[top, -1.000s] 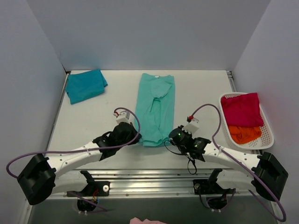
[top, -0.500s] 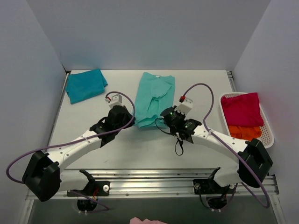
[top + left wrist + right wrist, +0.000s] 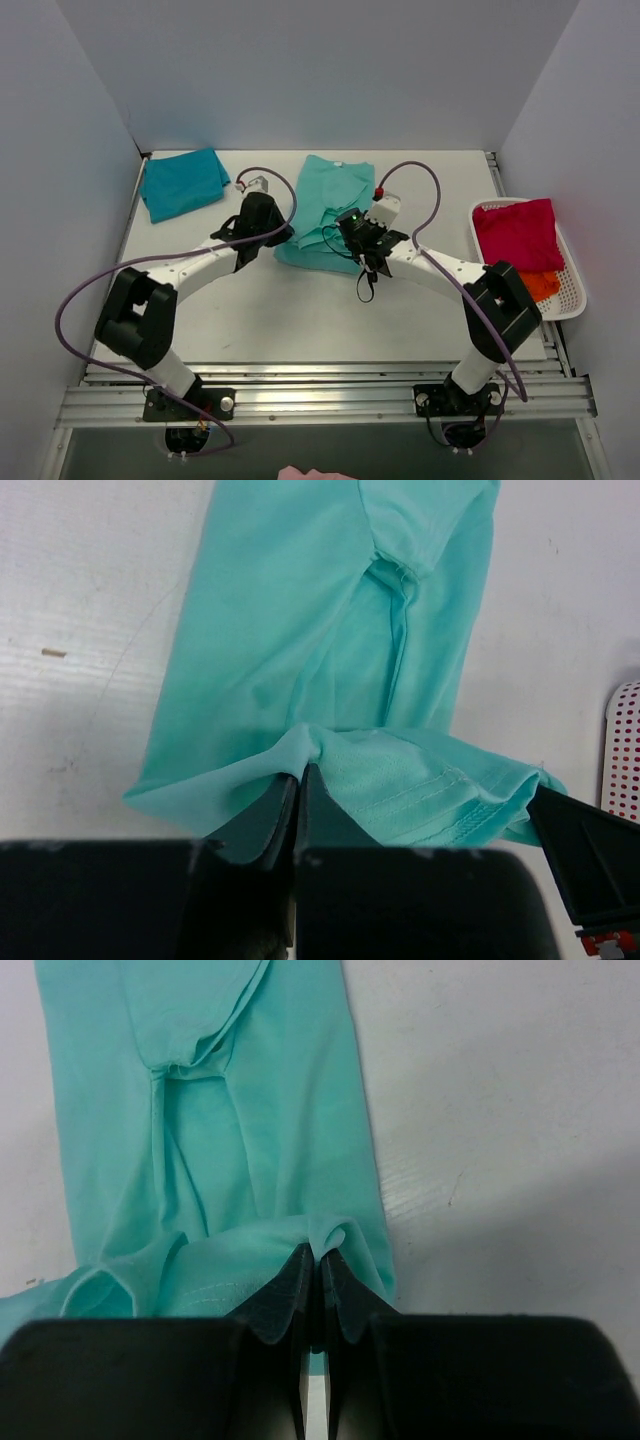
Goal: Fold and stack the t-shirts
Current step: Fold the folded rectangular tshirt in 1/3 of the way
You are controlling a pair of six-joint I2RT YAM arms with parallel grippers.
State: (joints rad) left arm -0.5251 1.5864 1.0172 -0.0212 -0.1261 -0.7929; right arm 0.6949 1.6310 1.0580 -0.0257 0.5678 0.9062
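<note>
The light mint-green t-shirt (image 3: pixel 330 205) lies lengthwise at the table's middle, folded into a narrow strip, collar at the far end. Its near hem is lifted and doubled back over the body. My left gripper (image 3: pixel 278 238) is shut on the hem's left corner (image 3: pixel 300 760). My right gripper (image 3: pixel 345 232) is shut on the hem's right corner (image 3: pixel 322 1240). Both wrist views show the mint cloth (image 3: pixel 330 630) stretching away beyond the pinched fold. The darker teal-blue t-shirt (image 3: pixel 183 182) sits folded at the far left corner, apart from both grippers.
A white basket (image 3: pixel 570 290) stands at the right edge, holding a red garment (image 3: pixel 518 234) and an orange one (image 3: pixel 540 285). Grey walls close the table on three sides. A metal rail (image 3: pixel 320 395) runs along the near edge.
Both grippers have carried the mint shirt's near hem away from the table's front toward the collar, folding the lower part over the upper part. The strip now looks much shorter.
</note>
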